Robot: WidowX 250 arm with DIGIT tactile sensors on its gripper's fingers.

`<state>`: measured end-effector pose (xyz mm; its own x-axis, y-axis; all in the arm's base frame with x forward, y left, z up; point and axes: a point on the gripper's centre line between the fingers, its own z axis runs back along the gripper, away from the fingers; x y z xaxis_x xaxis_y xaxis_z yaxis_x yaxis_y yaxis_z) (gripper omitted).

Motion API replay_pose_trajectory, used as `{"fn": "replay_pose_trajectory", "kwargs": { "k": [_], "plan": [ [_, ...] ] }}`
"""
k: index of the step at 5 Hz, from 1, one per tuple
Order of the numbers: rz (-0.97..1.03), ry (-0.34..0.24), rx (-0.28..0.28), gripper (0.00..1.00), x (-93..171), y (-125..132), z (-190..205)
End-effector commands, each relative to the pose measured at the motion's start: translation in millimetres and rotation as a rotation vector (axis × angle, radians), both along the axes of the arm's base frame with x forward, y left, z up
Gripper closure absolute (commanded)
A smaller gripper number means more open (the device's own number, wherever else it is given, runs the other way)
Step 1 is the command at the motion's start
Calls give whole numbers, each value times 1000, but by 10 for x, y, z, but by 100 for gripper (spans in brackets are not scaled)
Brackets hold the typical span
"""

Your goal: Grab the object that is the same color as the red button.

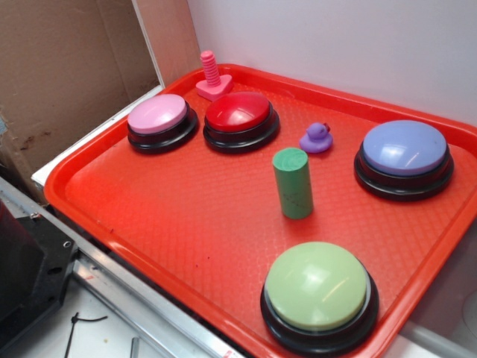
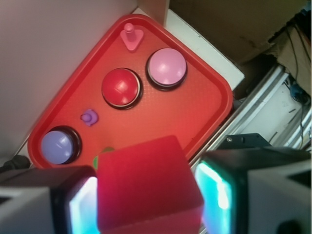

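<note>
In the wrist view the matte red block (image 2: pixel 148 187) fills the space between the two teal-lit pads (image 2: pixel 83 207), held high above the tray. My gripper (image 2: pixel 151 200) is shut on it. Far below lies the red button (image 2: pixel 121 87), a glossy red dome on a black base; the exterior view shows that button (image 1: pixel 240 115) at the tray's back, between the pink button and the purple duck. Neither the gripper nor the red block appears in the exterior view.
An orange-red tray (image 1: pixel 149 216) carries a pink button (image 1: pixel 158 119), a lavender button (image 1: pixel 405 153), a green button (image 1: pixel 318 291), an upright green cylinder (image 1: pixel 293 183), a purple duck (image 1: pixel 317 139) and a pink bolt piece (image 1: pixel 212 77). Cardboard stands at the left, a white wall behind.
</note>
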<state>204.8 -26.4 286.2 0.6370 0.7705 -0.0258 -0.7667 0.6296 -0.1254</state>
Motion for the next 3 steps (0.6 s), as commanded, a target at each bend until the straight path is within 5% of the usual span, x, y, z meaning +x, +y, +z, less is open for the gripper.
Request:
{"fn": "replay_pose_trajectory", "kwargs": {
  "k": [1, 3],
  "plan": [
    [41, -73, 72, 76, -44, -92, 6],
    [144, -101, 111, 100, -75, -159, 44]
  ]
}}
